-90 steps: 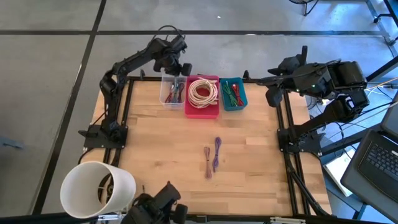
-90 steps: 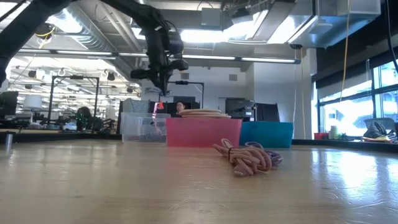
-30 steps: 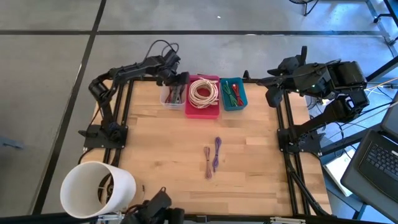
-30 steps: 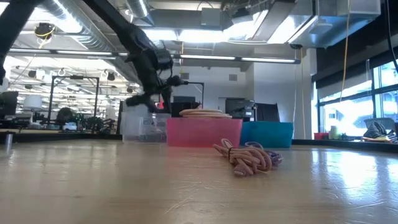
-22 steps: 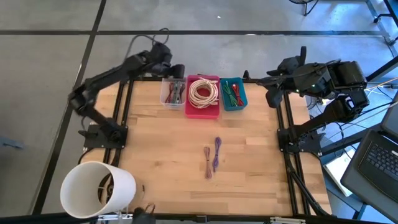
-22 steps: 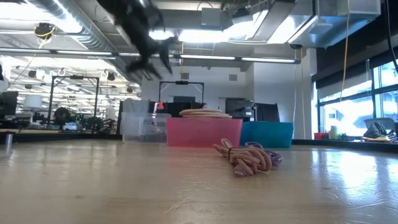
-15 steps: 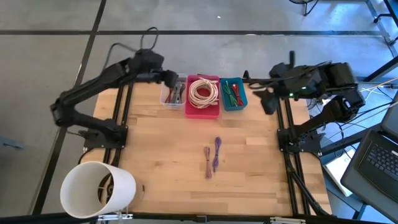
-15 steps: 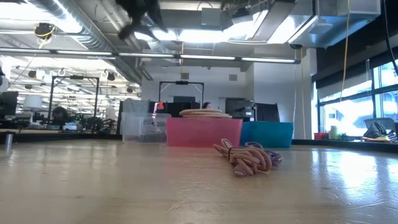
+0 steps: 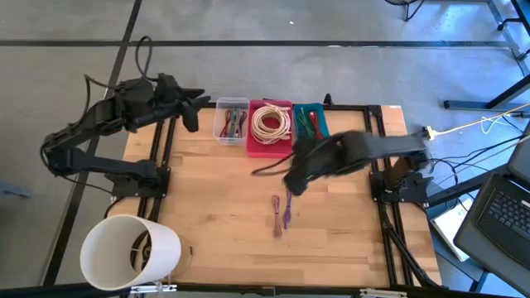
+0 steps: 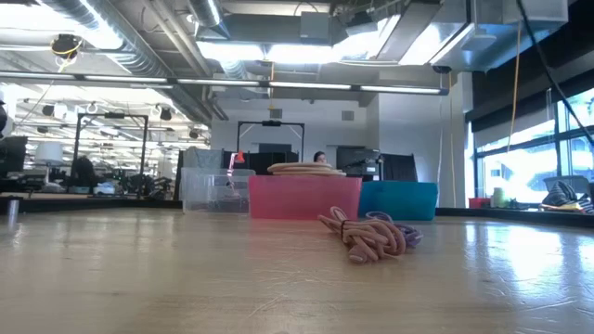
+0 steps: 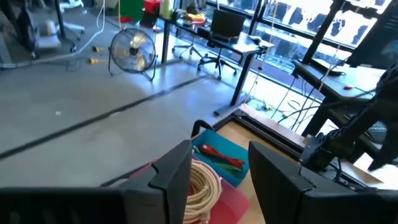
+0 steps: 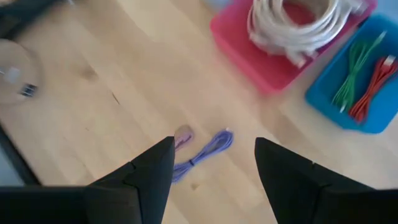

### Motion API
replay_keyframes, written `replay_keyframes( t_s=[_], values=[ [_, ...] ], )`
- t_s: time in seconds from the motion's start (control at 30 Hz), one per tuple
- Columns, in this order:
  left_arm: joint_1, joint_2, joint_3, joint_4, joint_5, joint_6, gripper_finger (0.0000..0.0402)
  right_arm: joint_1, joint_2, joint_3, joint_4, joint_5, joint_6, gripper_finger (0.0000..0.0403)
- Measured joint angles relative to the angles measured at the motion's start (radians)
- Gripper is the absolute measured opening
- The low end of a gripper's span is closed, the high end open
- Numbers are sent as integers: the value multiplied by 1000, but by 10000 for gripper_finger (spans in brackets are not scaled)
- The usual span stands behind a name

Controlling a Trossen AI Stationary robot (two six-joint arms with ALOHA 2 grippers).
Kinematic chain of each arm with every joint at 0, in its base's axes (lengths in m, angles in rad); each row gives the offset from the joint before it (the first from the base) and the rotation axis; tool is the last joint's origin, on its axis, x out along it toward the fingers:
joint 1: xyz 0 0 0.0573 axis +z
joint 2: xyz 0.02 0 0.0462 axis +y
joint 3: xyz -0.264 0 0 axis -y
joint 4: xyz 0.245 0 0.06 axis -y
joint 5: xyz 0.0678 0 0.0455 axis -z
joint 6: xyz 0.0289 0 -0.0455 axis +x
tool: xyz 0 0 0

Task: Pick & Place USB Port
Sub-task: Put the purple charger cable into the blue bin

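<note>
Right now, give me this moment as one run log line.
right gripper: open, above purple cable | left gripper: open, off table's back-left corner | pink cable: on table

Floor [image 9: 348, 21]: grey concrete with dark seam lines, surrounding the table.
Table [image 9: 215, 215]: light wooden top, dark frame rails at the sides.
Ceiling [image 10: 306, 28]: exposed ducts and pipes, long strip lights lit.
Windows [image 10: 520, 167]: large panes at one side, bright daylight.
Furniture: desks with monitors [image 11: 227, 25], office chair [image 11: 211, 53], standing fan [image 11: 132, 53].
Laptop [image 9: 505, 217]: open, beside the table.
</note>
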Motion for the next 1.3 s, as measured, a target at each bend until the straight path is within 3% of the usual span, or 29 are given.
replay_keyframes(
  t_s=[0.3,0.47,0.63,0.8,0.9,1.1,1.2,1.3],
  values=[
    [-4,-6,0,-5,3,107,148,-18,230,0,0,-26,98,175],
    [-4,-8,0,-42,31,130,152,-59,294,0,0,-120,72,143],
    [-4,-14,0,-150,28,110,149,-77,349,0,22,-230,41,136],
    [-4,-23,0,-235,25,74,144,-74,376,-26,8,-262,32,141],
    [-4,-34,-2,-267,23,74,144,-66,366,-145,4,-287,41,142],
    [-4,-85,-35,-269,13,53,143,-53,206,-580,17,-386,121,142],
    [-4,-111,-66,-251,10,35,143,-50,58,-708,209,-391,231,142],
    [-4,-132,-104,-213,-1,25,143,-35,-83,-824,598,-306,359,142]
  ],
)
